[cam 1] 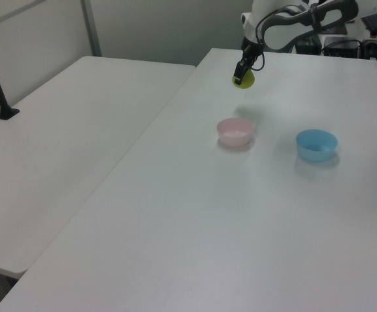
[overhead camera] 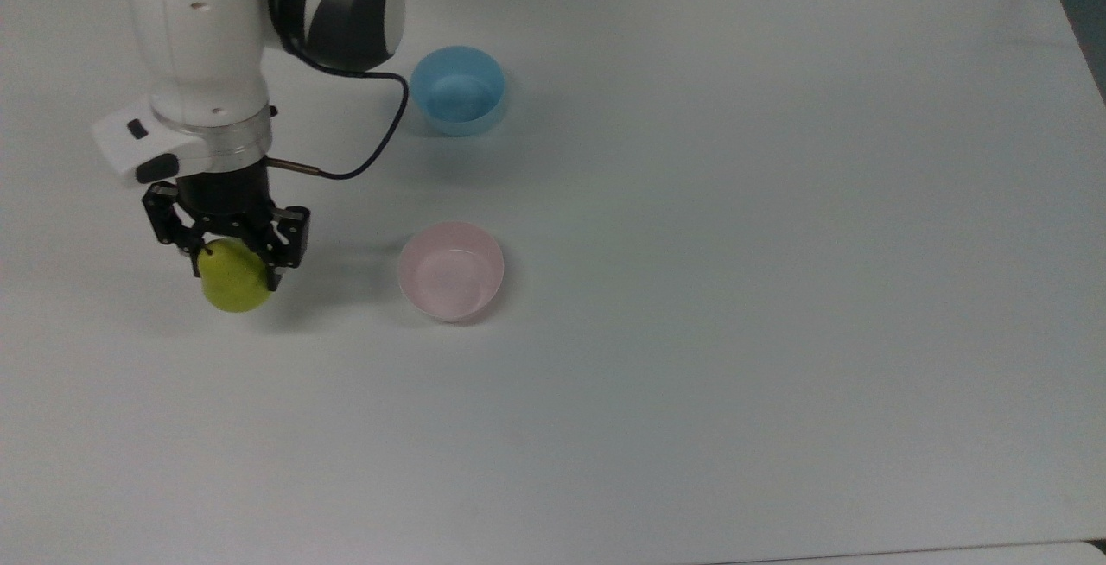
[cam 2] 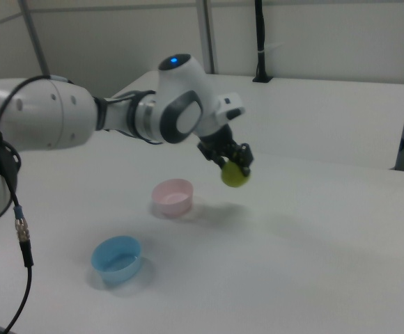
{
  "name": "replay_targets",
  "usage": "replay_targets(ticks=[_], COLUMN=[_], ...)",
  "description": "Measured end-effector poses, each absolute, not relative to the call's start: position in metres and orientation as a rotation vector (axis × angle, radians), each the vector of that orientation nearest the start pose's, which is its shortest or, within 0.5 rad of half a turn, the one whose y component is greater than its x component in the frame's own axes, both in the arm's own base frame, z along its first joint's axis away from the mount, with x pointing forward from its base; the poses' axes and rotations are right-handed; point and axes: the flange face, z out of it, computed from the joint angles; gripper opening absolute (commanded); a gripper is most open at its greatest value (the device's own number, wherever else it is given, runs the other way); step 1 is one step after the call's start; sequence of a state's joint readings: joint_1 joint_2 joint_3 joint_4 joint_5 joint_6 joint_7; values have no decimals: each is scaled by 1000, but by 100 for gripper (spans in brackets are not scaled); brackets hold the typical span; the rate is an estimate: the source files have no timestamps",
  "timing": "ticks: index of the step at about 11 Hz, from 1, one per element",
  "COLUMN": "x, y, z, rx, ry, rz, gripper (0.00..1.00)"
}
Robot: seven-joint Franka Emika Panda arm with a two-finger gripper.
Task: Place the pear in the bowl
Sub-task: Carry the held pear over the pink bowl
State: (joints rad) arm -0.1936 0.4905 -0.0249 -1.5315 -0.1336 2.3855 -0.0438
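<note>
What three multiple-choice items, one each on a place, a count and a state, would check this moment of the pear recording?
1. Where is the pear?
A. In the pink bowl
B. Held above the table
C. In the blue bowl

2. How many bowls are on the table?
A. One
B. Two
C. Three

3. What state is the pink bowl in?
A. Upright and empty
B. Tipped over
C. Holding the pear

Key: 1 B, the tool grips the pear, which hangs clear of the table in the right view. 2 B, there is the pink bowl and the blue bowl. 3 A, its bare inside faces up in the top view.
</note>
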Motion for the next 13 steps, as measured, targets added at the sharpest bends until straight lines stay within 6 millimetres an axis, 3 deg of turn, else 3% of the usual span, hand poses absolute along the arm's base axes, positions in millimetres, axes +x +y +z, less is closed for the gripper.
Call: replay_targets(ticks=[4, 7, 9, 13], x=[685, 670, 668, 672], y=[-59, -1, 11, 13], z=[433, 417, 408, 386], rx=[-3213, -3241, -3244, -3234], ry=[175, 251, 301, 297], rz=[-505, -469, -466, -478], gripper=[28, 28, 28, 29])
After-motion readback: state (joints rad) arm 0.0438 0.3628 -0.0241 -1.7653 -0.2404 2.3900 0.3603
